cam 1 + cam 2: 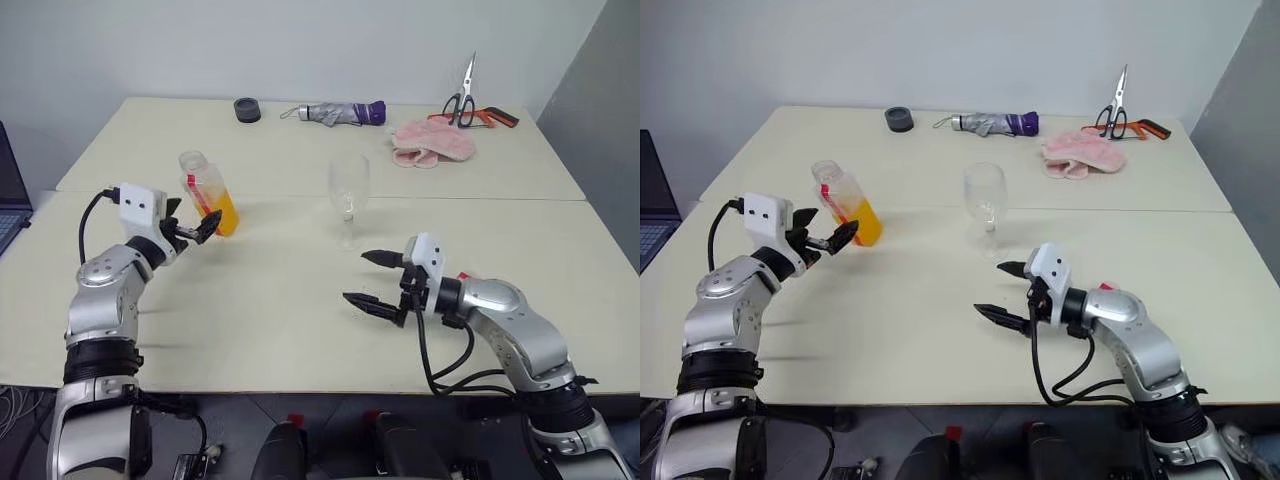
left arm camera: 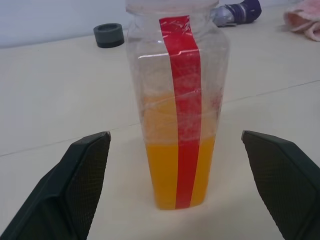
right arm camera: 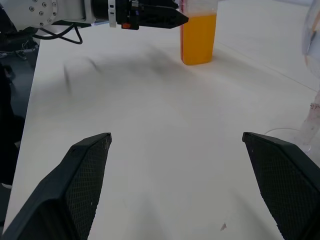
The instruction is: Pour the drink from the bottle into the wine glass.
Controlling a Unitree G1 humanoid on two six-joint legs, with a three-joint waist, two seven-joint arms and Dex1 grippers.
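Observation:
The bottle (image 1: 207, 190) stands upright on the table at the left, clear with a red stripe, and its lower part holds the orange drink (image 1: 226, 216). My left gripper (image 1: 197, 228) is level and right at the bottle's near side, open. In the left wrist view the bottle (image 2: 177, 100) stands in the gap between the two fingers, with neither touching it. The empty wine glass (image 1: 349, 190) stands upright mid-table. My right gripper (image 1: 356, 278) hovers open just in front of the glass, holding nothing. The right wrist view shows the glass's foot (image 3: 295, 135) at the edge.
At the back of the far table lie a black round object (image 1: 247, 110), a folded umbrella (image 1: 335, 113), a pink cloth (image 1: 432, 143) and scissors (image 1: 465, 100). A laptop edge (image 1: 10, 190) sits at the far left. A seam (image 1: 480, 199) joins the two tables.

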